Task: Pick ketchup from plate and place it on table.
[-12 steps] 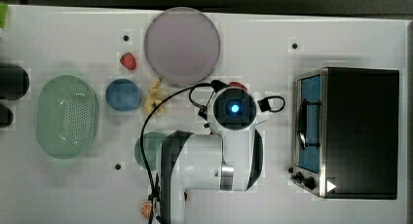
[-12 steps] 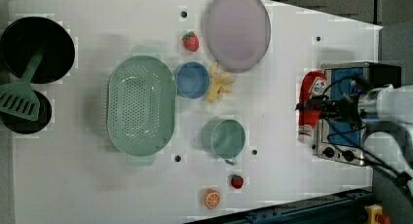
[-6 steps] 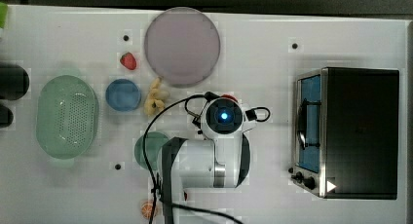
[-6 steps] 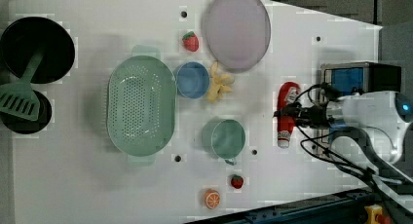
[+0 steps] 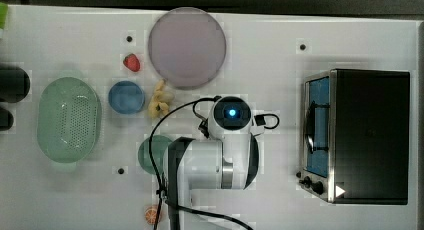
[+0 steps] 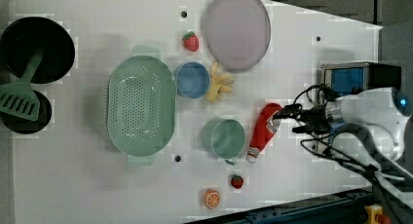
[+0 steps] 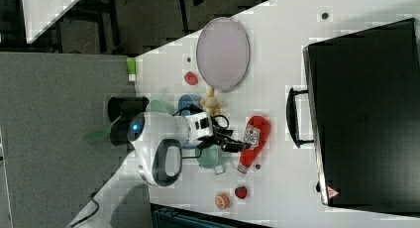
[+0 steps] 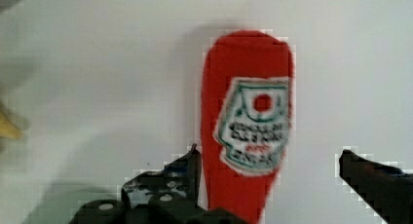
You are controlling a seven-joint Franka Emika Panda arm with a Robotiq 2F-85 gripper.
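Your gripper (image 8: 265, 185) stands spread in the wrist view, both fingers clear above the ketchup (image 8: 246, 131). In the left view's lower right the bottle lies on the table (image 6: 302, 19), just beside the green cup (image 6: 228, 139), its long axis pointing away from the gripper. The plate (image 6: 237, 29) sits bare at the upper centre, so you need only lift away.

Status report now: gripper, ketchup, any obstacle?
Gripper open, above ketchup. Ketchup lying on table, off plate. Green cup close beside it.
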